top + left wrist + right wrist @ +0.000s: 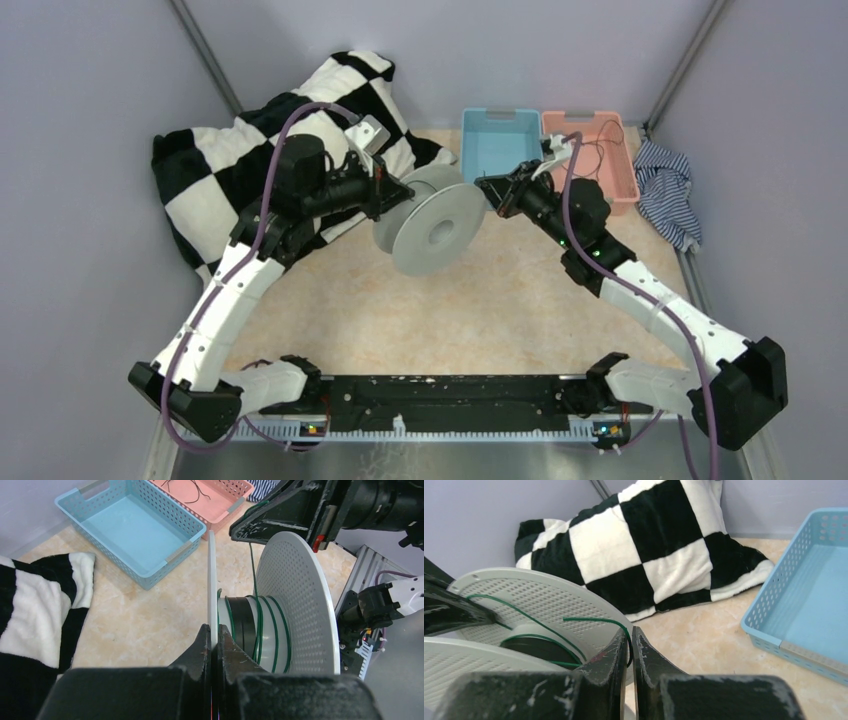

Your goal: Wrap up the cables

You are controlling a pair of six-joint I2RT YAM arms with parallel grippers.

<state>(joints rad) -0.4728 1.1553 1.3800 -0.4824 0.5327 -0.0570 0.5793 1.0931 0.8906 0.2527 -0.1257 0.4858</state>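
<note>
A pale grey spool (440, 225) is held off the table between both arms. My left gripper (395, 195) is shut on the thin edge of one flange, seen in the left wrist view (212, 630). A thin green cable (274, 630) lies in a few turns round the spool's core. My right gripper (488, 190) is shut on the free end of that green cable (594, 620), right beside the spool's flange (539, 595). Thin black cables (192, 492) lie in the pink basket (628, 170).
A blue basket (500, 114) stands at the back beside the pink one. A black-and-white checkered cloth (230, 170) is heaped at the back left. A striped cloth (665, 190) lies at the right wall.
</note>
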